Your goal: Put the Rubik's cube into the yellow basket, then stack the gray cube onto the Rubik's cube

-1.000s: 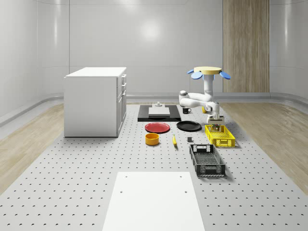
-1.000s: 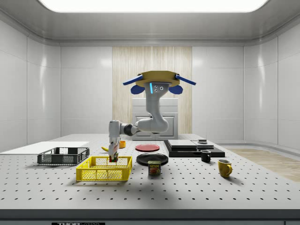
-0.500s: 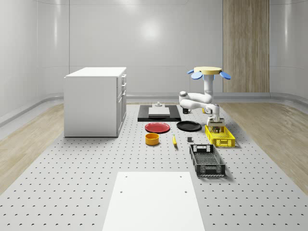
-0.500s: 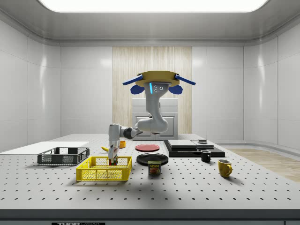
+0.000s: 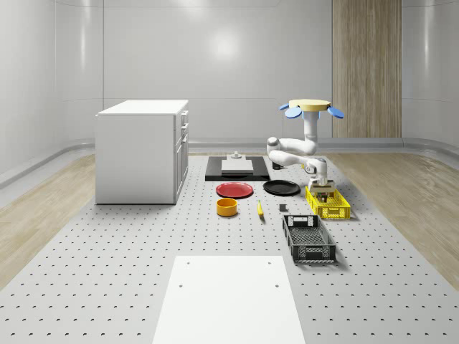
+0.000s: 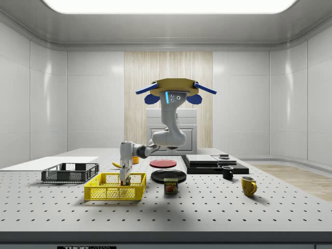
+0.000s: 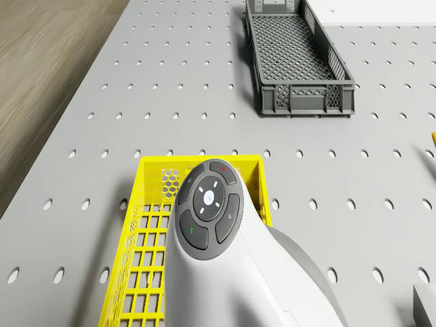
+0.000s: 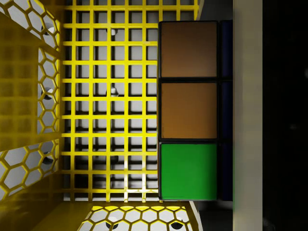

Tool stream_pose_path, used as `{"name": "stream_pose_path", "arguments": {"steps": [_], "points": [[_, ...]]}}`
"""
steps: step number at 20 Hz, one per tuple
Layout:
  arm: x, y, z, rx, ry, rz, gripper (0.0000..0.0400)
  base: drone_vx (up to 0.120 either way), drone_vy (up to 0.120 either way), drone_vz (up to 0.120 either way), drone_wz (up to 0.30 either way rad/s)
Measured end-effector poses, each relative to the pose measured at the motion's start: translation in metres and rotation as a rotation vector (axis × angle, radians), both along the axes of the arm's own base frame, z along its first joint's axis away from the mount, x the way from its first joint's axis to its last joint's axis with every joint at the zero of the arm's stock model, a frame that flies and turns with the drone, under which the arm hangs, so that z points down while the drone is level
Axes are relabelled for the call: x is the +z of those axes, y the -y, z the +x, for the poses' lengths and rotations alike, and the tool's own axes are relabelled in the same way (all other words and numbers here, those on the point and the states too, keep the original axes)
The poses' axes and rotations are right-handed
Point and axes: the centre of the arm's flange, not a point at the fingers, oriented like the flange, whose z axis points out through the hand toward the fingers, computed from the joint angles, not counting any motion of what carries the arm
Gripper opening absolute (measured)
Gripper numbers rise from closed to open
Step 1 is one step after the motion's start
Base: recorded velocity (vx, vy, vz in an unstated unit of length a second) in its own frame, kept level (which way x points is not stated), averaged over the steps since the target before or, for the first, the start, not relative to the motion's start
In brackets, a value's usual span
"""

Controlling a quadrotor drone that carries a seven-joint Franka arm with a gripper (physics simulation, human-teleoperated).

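Down in the basket (image 6: 111, 193) with the claw (image 6: 124, 181), clenched on the cube (image 8: 188, 110). Pressed flush against one finger (image 8: 248, 115) in the wrist view, with brown and green stickers facing the camera and the yellow mesh floor (image 8: 96, 96) close behind. Cannot tell whether resting on that floor or hanging just above it.

Lower than a second ago: held over the rim then, sunk between the walls now, with the forearm bent further down in the side view. No sideways drift worth noting across the whole-scene view, where the claw (image 5: 324, 190) sits over the far end of the basket (image 5: 337, 211).

Hovering above the surface (image 5: 143, 287) with the drone (image 6: 176, 85), beside the basket and roughly over the black plate (image 6: 168, 176); about the same place as before, so the descent was probably done by the arm alone.

Means the first half of the task is nearly finished: only letting go and lifting clear left, most likely. Then across to the small gray block (image 5: 283, 208), probably the gray cube, lying on the surface near the basket and well apart from the claw.
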Motion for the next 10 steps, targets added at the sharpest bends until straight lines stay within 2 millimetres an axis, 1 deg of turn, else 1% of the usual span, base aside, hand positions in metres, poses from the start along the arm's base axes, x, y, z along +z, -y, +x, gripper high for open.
{"name": "stream_pose_path", "arguments": {"steps": [6,8,10], "points": [[0.005,0.016,0.000,0.000,0.000,0.000,0.0325,0.000,0.000,0.000,0.000],[0.006,0.020,0.000,0.000,0.000,0.000,0.0354,0.000,0.000,0.000,0.000],[0.006,0.023,0.000,0.000,0.000,0.000,0.0372,0.000,0.000,0.000,0.000]]}}
